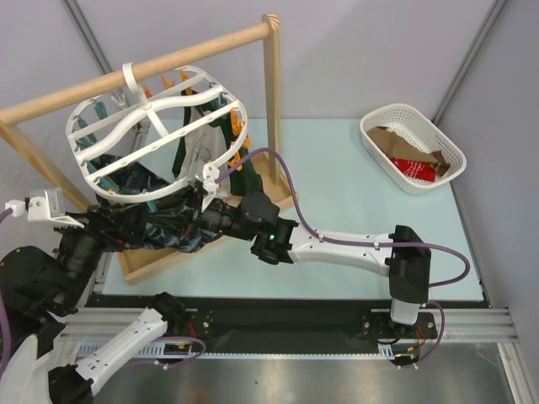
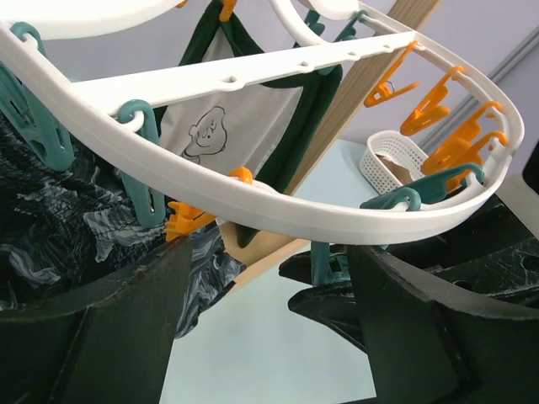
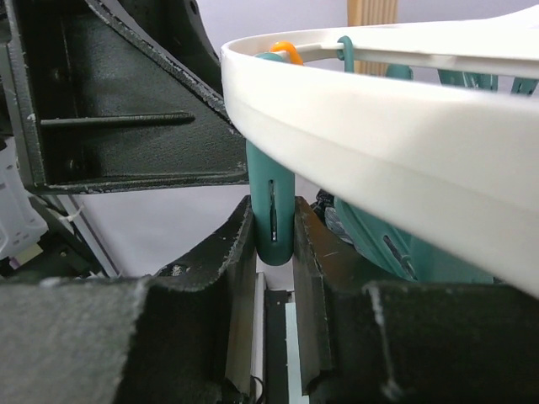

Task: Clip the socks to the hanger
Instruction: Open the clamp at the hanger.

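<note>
The step in hand looks like opening a clip. The right end effector (image 3: 272, 227) has its fingers nearly closed on a teal clip (image 3: 272, 215) that hangs from the rim of the hanger (image 2: 253, 198), itself hooked on the wooden pole rack (image 1: 168, 59). The left end effector (image 2: 269, 286) sits just below the same rim with its fingers spread wide and nothing visibly between them. A dark marbled sock (image 2: 59, 219) hangs just beside it, though I cannot tell whether it is already clipped. A brown sock (image 1: 396, 141) and a red sock (image 1: 417, 168) lie in the white mesh basket (image 1: 368, 126), well apart across the worktop (image 1: 354, 194). The next move probably calls for the left arm to close on the clip and the right one to let go.
</note>
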`<state>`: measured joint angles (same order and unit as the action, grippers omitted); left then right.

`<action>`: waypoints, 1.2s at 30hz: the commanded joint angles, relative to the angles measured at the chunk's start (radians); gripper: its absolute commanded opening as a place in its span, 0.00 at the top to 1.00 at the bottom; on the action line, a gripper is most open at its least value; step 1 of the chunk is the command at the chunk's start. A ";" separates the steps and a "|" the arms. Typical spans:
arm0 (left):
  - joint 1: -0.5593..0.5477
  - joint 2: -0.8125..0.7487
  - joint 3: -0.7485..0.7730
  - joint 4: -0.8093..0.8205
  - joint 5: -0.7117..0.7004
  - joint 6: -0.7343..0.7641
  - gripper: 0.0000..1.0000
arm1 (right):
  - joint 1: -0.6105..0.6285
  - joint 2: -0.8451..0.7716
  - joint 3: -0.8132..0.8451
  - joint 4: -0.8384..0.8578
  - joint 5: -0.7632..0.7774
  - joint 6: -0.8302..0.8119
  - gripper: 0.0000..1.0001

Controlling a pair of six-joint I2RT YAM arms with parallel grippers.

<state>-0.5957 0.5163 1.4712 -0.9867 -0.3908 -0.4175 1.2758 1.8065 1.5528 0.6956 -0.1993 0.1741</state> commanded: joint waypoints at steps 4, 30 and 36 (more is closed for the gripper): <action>0.004 -0.059 0.009 -0.009 0.024 0.011 0.17 | 0.007 0.004 0.058 -0.091 0.123 -0.028 1.00; 0.004 0.013 0.008 0.011 0.032 0.028 0.22 | 0.039 0.008 0.112 -0.249 0.284 -0.088 1.00; 0.004 -0.002 -0.029 -0.004 0.013 -0.027 0.24 | 0.043 -0.009 0.081 -0.220 0.273 -0.079 1.00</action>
<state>-0.5941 0.5163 1.4612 -0.9829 -0.3618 -0.4168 1.3205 1.8267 1.6344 0.4507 0.0383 0.0937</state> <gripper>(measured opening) 0.762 0.243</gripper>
